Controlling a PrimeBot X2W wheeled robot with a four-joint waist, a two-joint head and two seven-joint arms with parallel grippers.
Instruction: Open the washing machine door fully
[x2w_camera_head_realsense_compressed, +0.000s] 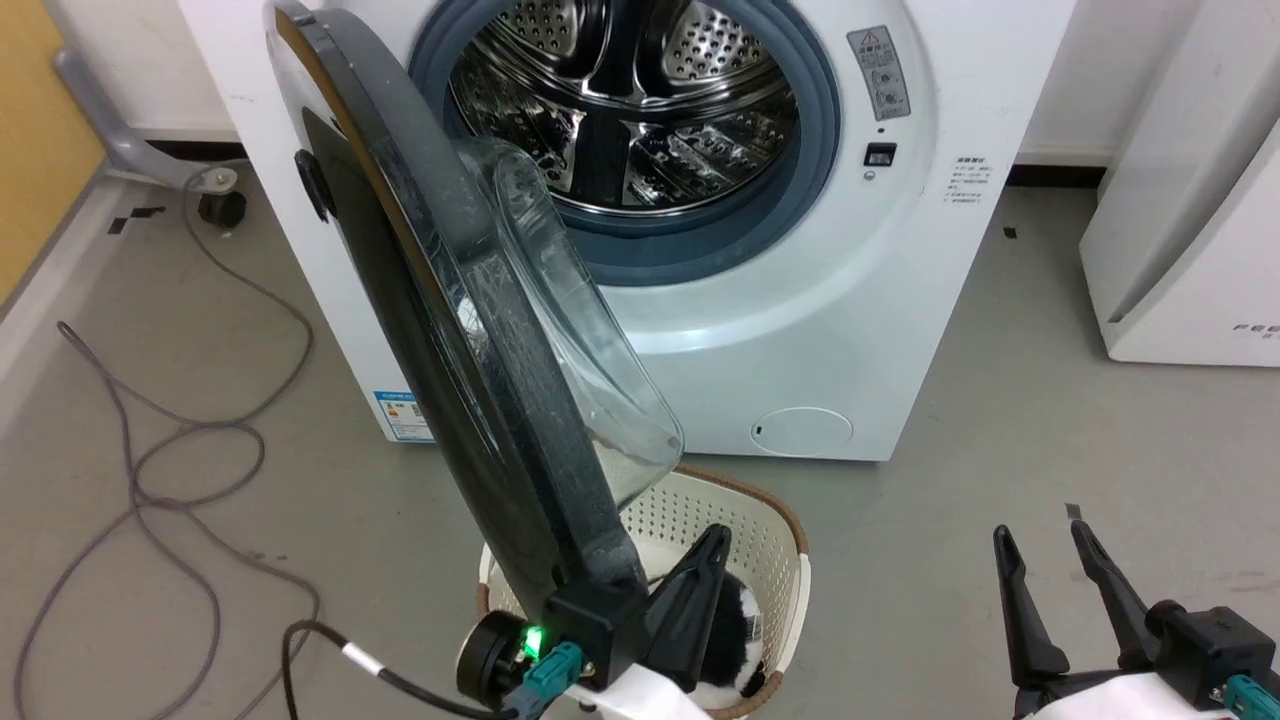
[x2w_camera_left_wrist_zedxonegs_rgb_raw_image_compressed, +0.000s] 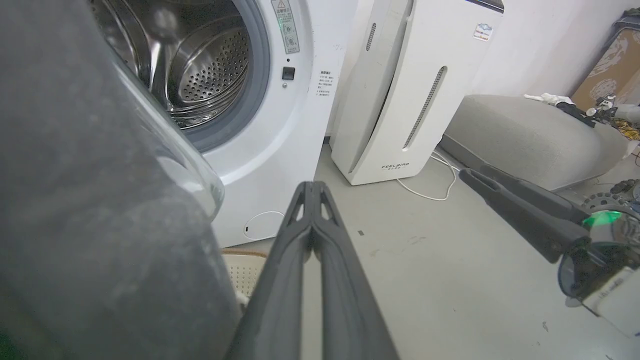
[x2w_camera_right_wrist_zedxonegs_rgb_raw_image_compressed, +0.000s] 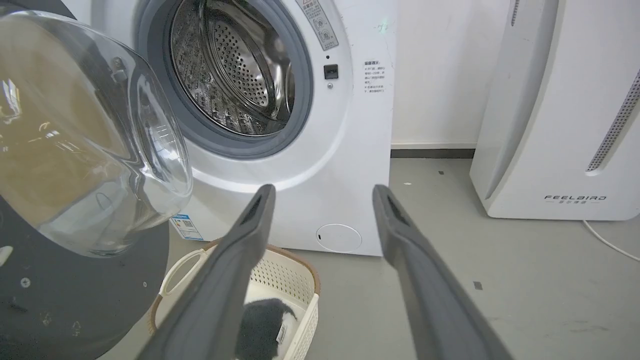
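The washing machine (x2w_camera_head_realsense_compressed: 880, 300) stands with its steel drum (x2w_camera_head_realsense_compressed: 630, 110) exposed. The washing machine door (x2w_camera_head_realsense_compressed: 480, 330) has swung out on its left hinge and stands roughly edge-on to me, its glass bowl (x2w_camera_head_realsense_compressed: 570, 330) facing right. My left gripper (x2w_camera_head_realsense_compressed: 718, 540) is shut with nothing between its fingers, close against the inner side of the door's lower rim. In the left wrist view that gripper (x2w_camera_left_wrist_zedxonegs_rgb_raw_image_compressed: 311, 187) points past the door (x2w_camera_left_wrist_zedxonegs_rgb_raw_image_compressed: 100, 225) toward the machine (x2w_camera_left_wrist_zedxonegs_rgb_raw_image_compressed: 300, 130). My right gripper (x2w_camera_head_realsense_compressed: 1040, 535) hangs open over the floor at lower right, apart from the door (x2w_camera_right_wrist_zedxonegs_rgb_raw_image_compressed: 85, 140).
A cream laundry basket (x2w_camera_head_realsense_compressed: 770, 530) holding a black-and-white item (x2w_camera_head_realsense_compressed: 735, 620) sits on the floor under the door. A white FEELBIRD appliance (x2w_camera_head_realsense_compressed: 1180, 250) stands to the right. Grey cables (x2w_camera_head_realsense_compressed: 150, 470) loop on the floor at left. A grey cushion (x2w_camera_left_wrist_zedxonegs_rgb_raw_image_compressed: 525, 135) lies beyond the appliance.
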